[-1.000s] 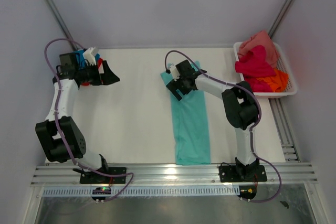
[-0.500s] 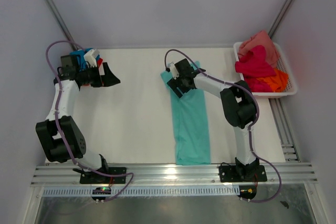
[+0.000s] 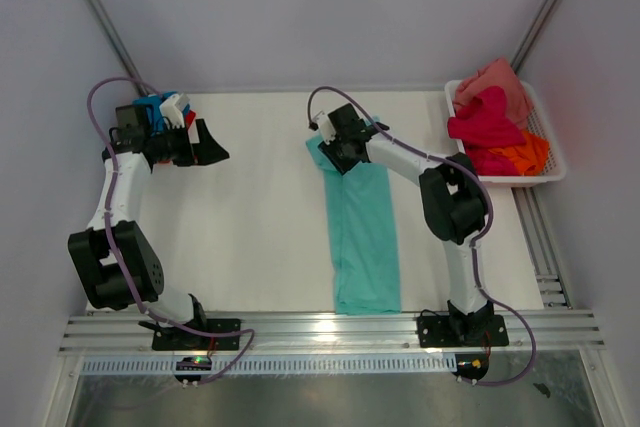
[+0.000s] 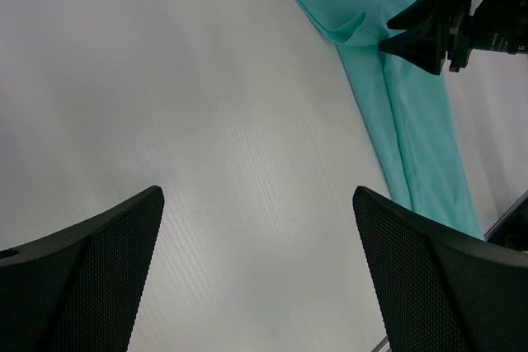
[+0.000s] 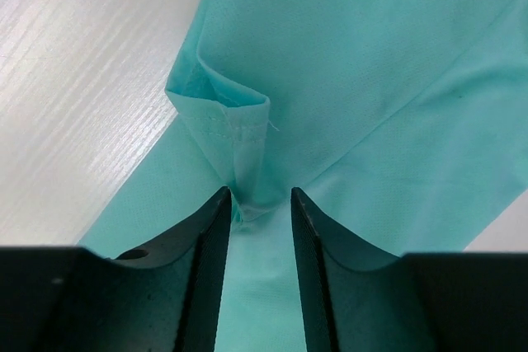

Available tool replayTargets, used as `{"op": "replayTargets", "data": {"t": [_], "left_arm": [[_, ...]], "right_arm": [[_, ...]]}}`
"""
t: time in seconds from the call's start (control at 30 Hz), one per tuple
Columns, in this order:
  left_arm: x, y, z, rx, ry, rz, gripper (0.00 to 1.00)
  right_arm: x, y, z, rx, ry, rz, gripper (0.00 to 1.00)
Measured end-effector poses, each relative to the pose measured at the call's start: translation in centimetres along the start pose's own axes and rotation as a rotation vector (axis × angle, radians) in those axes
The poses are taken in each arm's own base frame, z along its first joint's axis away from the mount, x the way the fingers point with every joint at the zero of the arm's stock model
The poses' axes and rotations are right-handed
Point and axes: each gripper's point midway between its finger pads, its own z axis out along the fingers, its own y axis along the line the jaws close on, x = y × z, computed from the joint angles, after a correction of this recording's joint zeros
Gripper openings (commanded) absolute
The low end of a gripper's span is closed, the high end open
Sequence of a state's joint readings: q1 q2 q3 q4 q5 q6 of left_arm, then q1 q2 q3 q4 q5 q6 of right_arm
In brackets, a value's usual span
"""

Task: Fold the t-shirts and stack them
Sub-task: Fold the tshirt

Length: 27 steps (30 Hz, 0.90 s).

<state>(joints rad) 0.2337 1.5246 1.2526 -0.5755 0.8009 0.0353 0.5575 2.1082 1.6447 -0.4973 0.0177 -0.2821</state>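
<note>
The mint-teal t-shirt [image 3: 365,237] is lying on the table [image 3: 260,227] as a long narrow strip, already folded lengthwise and running from 12 o'clock to 6 o'clock just right of centre. The right gripper [image 5: 257,194] is working the strip's 12 o'clock end, its jaws drawn in narrow and closing on a raised ridge of hemmed cloth between them. So by my reading the crosswise fold is in hand. Next, that end needs lifting clear and carrying toward 6 o'clock, low and straight, so the layers are landing square and not dragging the strip askew. The left gripper [image 4: 256,195] is hovering out at 10 o'clock, jaws spread wide and holding nothing. Over at 2 o'clock, the white basket [image 3: 520,183] is holding more t-shirts [image 3: 490,117], pink, magenta and orange, waiting their turn.
</note>
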Motion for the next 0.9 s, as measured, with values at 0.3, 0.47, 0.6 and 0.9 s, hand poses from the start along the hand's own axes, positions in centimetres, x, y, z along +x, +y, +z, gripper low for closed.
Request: {"op": "replayTargets", "data": {"t": [0.3,0.47,0.6,0.9], "left_arm": [[0.0,-0.1,0.0,0.004,0.000,0.000,0.99],[0.0,-0.1,0.0,0.006,0.000,0.000,0.99],[0.0,-0.1,0.0,0.007,0.000,0.000,0.99],[0.4,0.0,0.2,0.008,0.008,-0.005,0.99]], "right_arm": [[1.0,1.4,1.6,-0.064,0.046,-0.009,0.57],[0.8,1.6,1.7,-0.068,0.050,-0.017,0.47],[0.1,1.7,1.8,-0.068,0.039,-0.022,0.32],[-0.1,2.7,1.8,-0.079,0.038,-0.040,0.15]]}}
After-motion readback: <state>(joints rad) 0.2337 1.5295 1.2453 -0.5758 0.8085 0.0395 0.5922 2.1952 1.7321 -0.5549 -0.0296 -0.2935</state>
